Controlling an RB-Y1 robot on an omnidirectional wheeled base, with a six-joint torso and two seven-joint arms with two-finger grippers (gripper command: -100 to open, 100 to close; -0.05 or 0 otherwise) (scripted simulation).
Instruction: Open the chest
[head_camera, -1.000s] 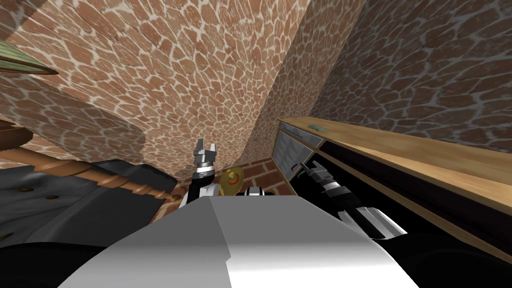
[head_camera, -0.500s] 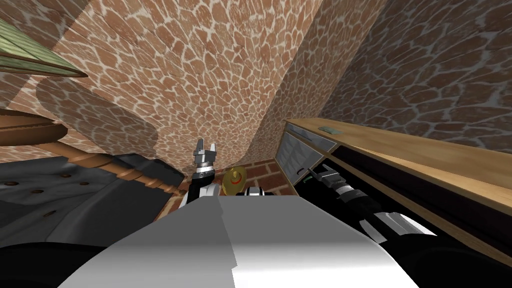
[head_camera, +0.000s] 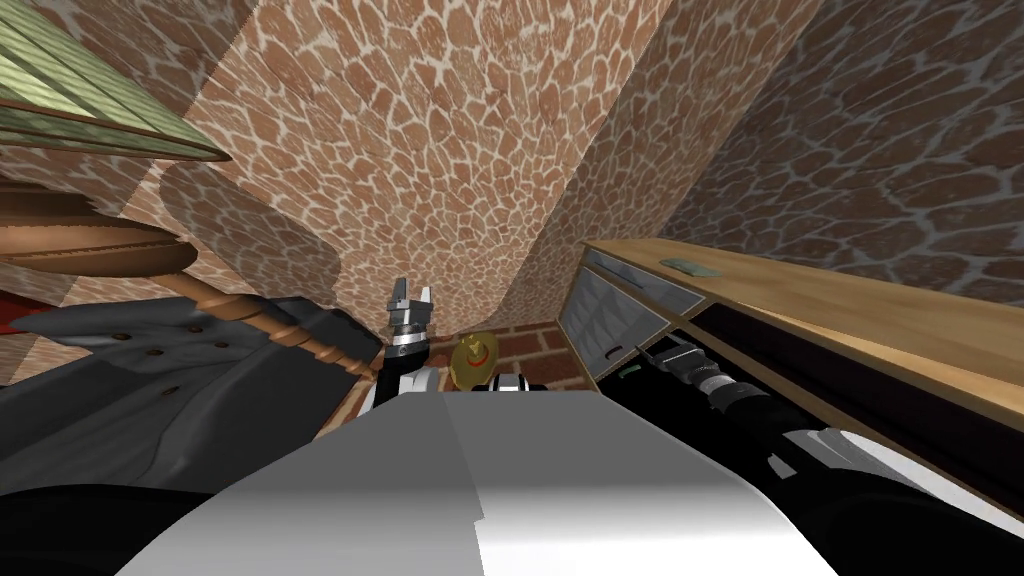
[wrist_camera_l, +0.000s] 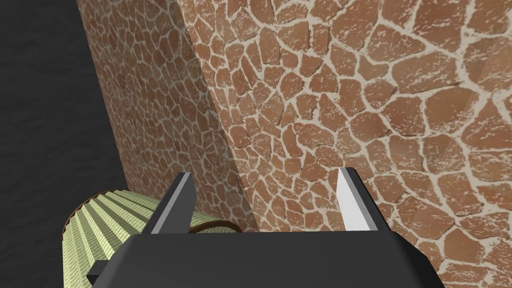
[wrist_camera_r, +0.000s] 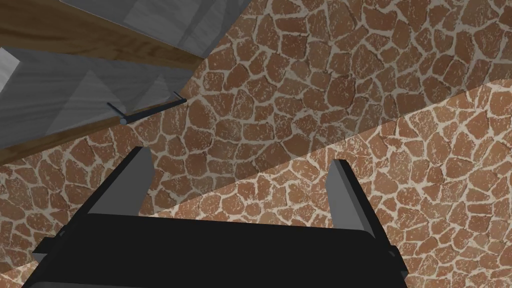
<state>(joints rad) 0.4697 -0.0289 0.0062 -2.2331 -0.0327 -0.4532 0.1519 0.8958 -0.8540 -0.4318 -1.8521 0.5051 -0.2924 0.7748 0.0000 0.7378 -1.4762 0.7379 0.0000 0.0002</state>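
The chest (head_camera: 850, 300) is long and low, with a light wooden top, and stands along the stone wall (head_camera: 900, 150). Its near end has grey panelled fronts (head_camera: 612, 318) framed in wood. One front carries a thin dark bar handle (wrist_camera_r: 145, 111). The rest of its face is black.

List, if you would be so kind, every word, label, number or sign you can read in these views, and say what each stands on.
None: no readable text in any view.
Yellow round object: a red curved mark, which I cannot read as a letter or number.
Small grey-green item on top of the chest: too small to tell whether it bears writing.
Grey drawer fronts: plain.
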